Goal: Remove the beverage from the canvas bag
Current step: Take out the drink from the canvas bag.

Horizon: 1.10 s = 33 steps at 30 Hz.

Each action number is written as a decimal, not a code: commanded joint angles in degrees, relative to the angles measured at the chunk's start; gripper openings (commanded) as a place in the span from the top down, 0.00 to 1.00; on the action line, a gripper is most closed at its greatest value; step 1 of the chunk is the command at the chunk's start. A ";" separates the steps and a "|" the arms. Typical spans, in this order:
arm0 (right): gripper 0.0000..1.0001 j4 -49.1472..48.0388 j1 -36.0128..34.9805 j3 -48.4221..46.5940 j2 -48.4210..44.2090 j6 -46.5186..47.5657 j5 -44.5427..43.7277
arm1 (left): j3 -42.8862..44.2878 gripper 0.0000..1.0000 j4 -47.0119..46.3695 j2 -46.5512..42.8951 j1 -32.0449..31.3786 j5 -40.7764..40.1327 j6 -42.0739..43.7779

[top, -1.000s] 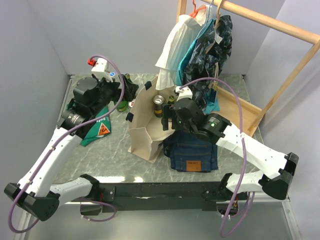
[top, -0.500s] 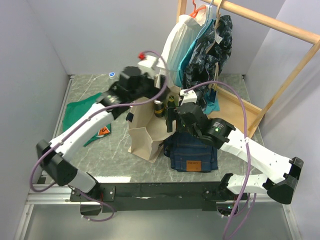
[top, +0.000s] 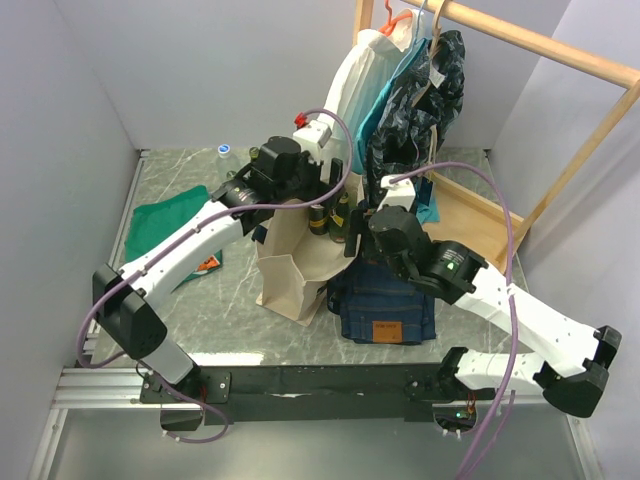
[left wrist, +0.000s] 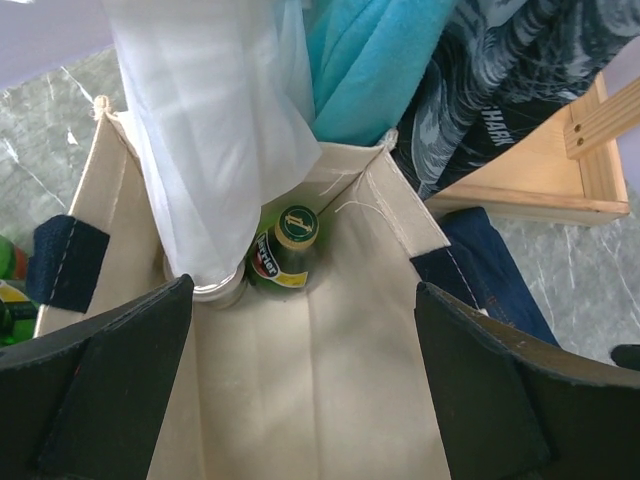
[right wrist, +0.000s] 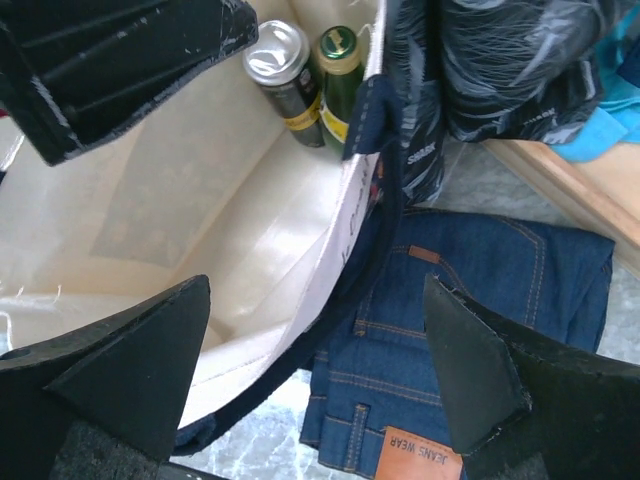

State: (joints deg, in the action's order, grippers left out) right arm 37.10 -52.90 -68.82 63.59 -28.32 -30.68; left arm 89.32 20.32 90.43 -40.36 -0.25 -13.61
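Holdings as I read them off my screens, left to right.

1. Green cloth (top: pixel 160 218): crumpled on the marbled counter (top: pixel 230 320), far left. A small blue-capped bottle (top: pixel 226 152) stands behind it near the back wall.
2. Left arm (top: pixel 190 245): reaches in from the left to the bag's mouth. Left fingers (left wrist: pixel 110 385): wide apart, holding nothing, poised above the open top and looking into it at a slant.
3. Canvas bag (top: pixel 290 275): cream with navy handles, upright mid-counter, mouth open.
4. Contents, back right corner of the bag: a green bottle (left wrist: pixel 285 250) with a gold cap, upright, and a silver-topped can (right wrist: pixel 278 62) just beside it on its left (from my left wrist camera the can is mostly hidden under the white garment (left wrist: pixel 210 130)). Both sit down inside the bag, and neither set of fingers touches them.
5. Right fingers (right wrist: pixel 485 385): spread apart, clamped on nothing, straddling the bag's right wall, one over the inside and one outside above the jeans. I cannot tell whether they touch the canvas.
6. Folded blue jeans (top: pixel 385 300): flat on the counter against the bag's right side.
7. Wooden rack (top: pixel 560 50), back right: carries the white garment, a teal garment (top: pixel 400 80) and a black patterned garment (top: pixel 435 90). The white one's hem hangs over the bag's back edge.
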 commanded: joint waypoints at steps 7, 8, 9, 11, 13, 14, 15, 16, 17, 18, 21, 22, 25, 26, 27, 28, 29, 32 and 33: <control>0.08 1.13 -0.36 0.88 -4.26 -3.32 -4.83 | 0.15 0.02 -3.09 4.05 -1.30 -1.50 0.33; 0.07 1.22 -0.27 0.96 -4.53 -3.59 -5.18 | 0.15 0.02 -3.09 4.75 -1.39 -1.77 0.42; 0.07 1.48 -0.27 1.05 -5.05 -3.59 -5.36 | 0.24 0.01 -2.92 5.01 -1.56 -2.12 0.42; 0.07 1.66 0.08 1.23 -5.58 -3.76 -5.62 | 0.59 0.01 -2.65 6.06 -1.56 -2.74 0.34; 0.07 1.83 0.34 1.32 -6.11 -3.76 -5.97 | 0.68 0.02 -2.91 6.60 -1.65 -2.39 0.25; 0.07 1.83 0.43 1.32 -6.29 -3.68 -5.89 | 0.68 0.03 -3.17 7.38 -1.65 -2.30 0.16; 0.07 2.09 0.43 1.40 -6.38 -3.76 -5.89 | 0.77 0.03 -3.44 7.65 -1.74 -2.30 0.07; 0.08 2.18 0.52 1.23 -6.55 -3.76 -5.89 | 1.12 0.03 -3.53 8.00 -1.74 -2.47 0.07; 0.07 2.27 0.61 1.23 -6.46 -3.94 -5.89 | 1.47 0.04 -3.53 8.96 -1.74 -2.56 0.07; 0.08 2.36 0.61 1.23 -6.55 -4.03 -5.80 | 1.82 0.04 -3.44 9.49 -1.74 -2.74 0.07; 0.08 2.53 0.70 1.32 -6.47 -4.47 -5.62 | 3.23 0.07 -3.35 11.34 -1.74 -3.35 0.51; 0.08 2.45 0.61 1.32 -6.38 -4.64 -5.54 | 3.84 0.08 -3.61 11.78 -1.74 -3.61 0.60; 0.08 2.36 0.52 1.23 -6.11 -4.82 -5.27 | 4.37 0.12 -4.58 13.01 -1.74 -4.05 0.60; 0.08 2.45 0.61 1.05 -6.11 -4.82 -5.18 | 4.46 0.12 -5.02 13.36 -1.74 -4.40 0.42; 0.08 2.45 0.61 1.05 -5.94 -4.82 -5.18 | 4.46 0.12 -5.28 13.45 -1.74 -4.41 0.42; 0.08 2.45 0.61 0.97 -5.76 -4.82 -5.18 | 4.55 0.13 -5.63 13.63 -1.74 -4.58 0.42; 0.08 2.36 0.70 0.97 -5.76 -4.73 -5.18 | 4.64 0.14 -6.25 13.80 -1.74 -4.58 0.34; 0.08 2.45 0.61 0.88 -5.50 -4.73 -5.18 | 4.81 0.15 -7.30 14.24 -1.65 -4.93 -0.02; 0.08 2.45 0.78 0.88 -5.41 -4.73 -5.36 | 4.81 0.15 -7.74 14.24 -1.74 -5.02 -0.10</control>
State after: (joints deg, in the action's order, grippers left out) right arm 39.66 -52.58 -67.79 58.22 -32.14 -34.70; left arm 91.11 16.97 104.64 -41.74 -4.21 -13.63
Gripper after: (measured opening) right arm 0.921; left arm 0.852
